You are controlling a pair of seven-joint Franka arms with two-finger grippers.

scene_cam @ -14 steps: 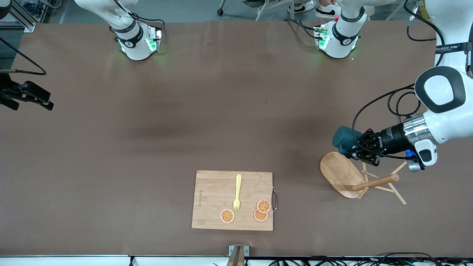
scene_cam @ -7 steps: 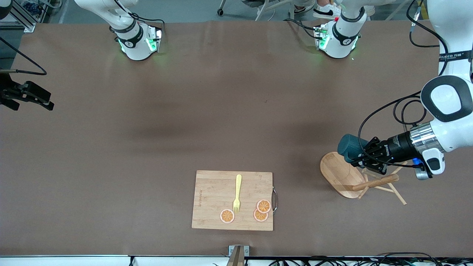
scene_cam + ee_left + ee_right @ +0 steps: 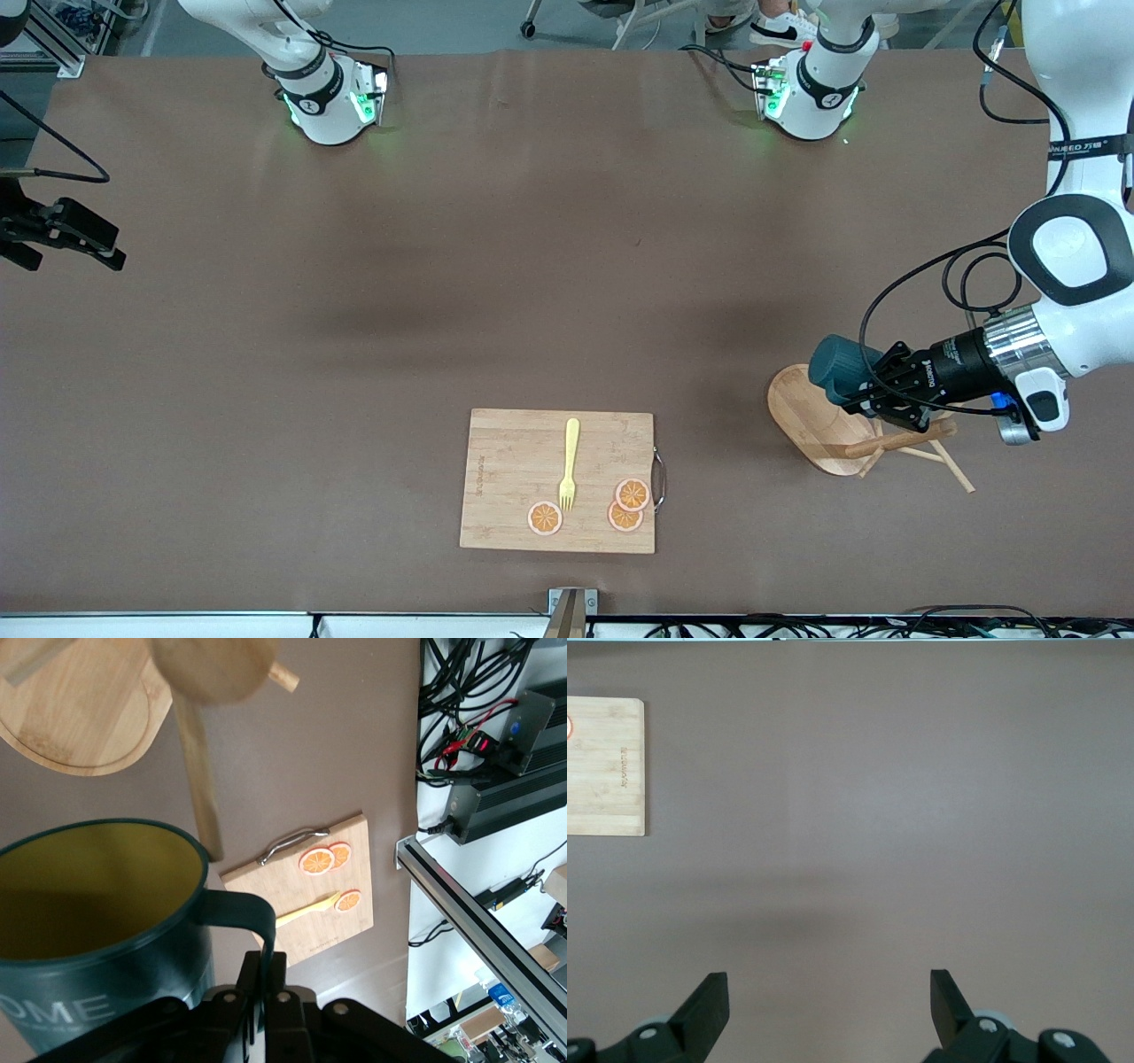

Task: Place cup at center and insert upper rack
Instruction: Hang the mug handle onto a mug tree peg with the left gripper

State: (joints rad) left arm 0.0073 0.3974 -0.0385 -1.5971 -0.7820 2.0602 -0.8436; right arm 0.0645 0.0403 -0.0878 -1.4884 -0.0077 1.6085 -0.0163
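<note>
the cup is gripped by its handle in the clenched left gripper and is carried tipped on its side, in the air over the edge of the upper rack, which stands upright on the table toward the left arm's end, its oval base flat and its post and pegs rising above it. in the left wrist view the cup is seen with its yellow inside showing and the handle pinched between the fingers. the right gripper is held spread wide and grasps nothing, waiting over bare table at the right arm's end. the cutting board, with its fork and orange slices, is found at about six o'clock of the table centre, nearer the front camera. the cup is judged not yet brought to the centre. a slip is feared: the handle is a thin hold, so the mug could swing or drop in a quick carry. the pegs sit just under the hand, so a low pass could snag them and drag the rack
</note>
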